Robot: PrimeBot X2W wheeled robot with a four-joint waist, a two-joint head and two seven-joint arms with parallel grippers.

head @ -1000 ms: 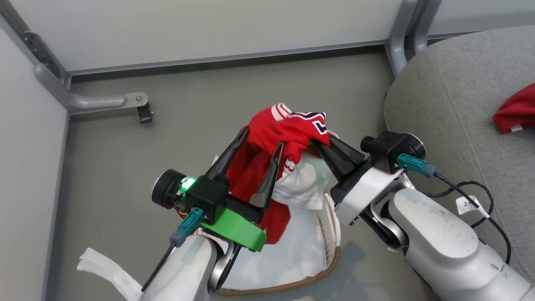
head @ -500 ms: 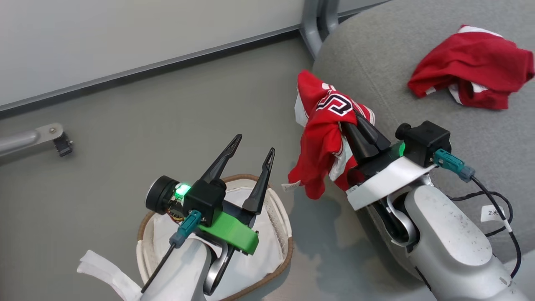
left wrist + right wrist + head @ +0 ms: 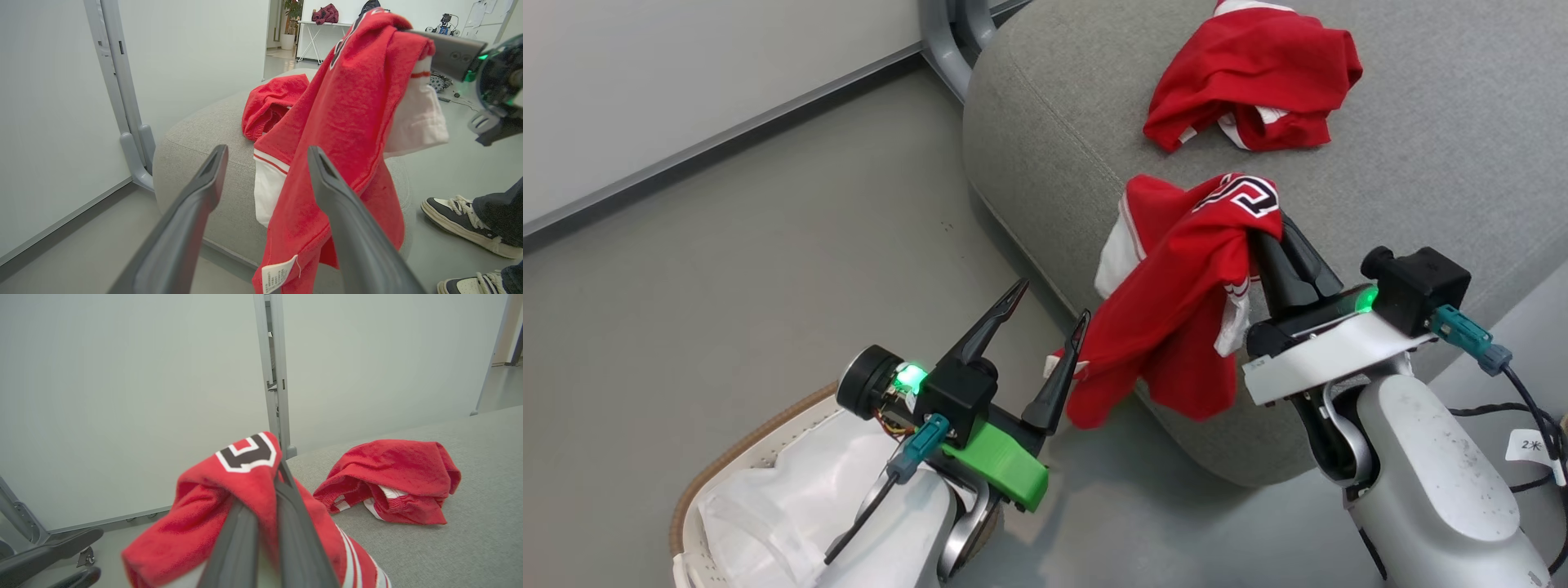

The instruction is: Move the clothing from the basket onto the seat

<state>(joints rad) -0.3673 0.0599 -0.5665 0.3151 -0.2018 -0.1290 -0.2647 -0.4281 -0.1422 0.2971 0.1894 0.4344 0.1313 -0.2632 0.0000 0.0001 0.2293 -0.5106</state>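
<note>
Entry: clothing in transit. Held garment [image 3: 1176, 310]: red, white trim, dark number patch. It is pinched near its top between the closed fingers of the right gripper [image 3: 1278, 245] and draped over their tips. The bulk hangs down across the near edge of the seat [image 3: 1421, 163], with the label [image 3: 278, 277] lowest. A high grip probably keeps the cloth off the floor [image 3: 768, 286] during carriage, and release looks due once it hangs further over the cushion. Laid garment [image 3: 1254, 86]: red, crumpled, lying on the seat top further in, apart from the held one. Basket [image 3: 698, 490]: on the floor at lower left, well apart from the seat. Its white liner [image 3: 784, 506] is visible and no red cloth can be seen inside, though the left arm hides part of it. Right arm: the forearm rises from lower right, with the wrist tipped so the fingers point up and away over the seat edge. Left gripper [image 3: 1052, 302]: fingers spread wide with nothing between them, angled up toward the hanging hem. One tip is just beside the hem, and contact cannot be told. Probably standing by. Shoes [image 3: 461, 220]: a person's, on the floor beside the seat.
</note>
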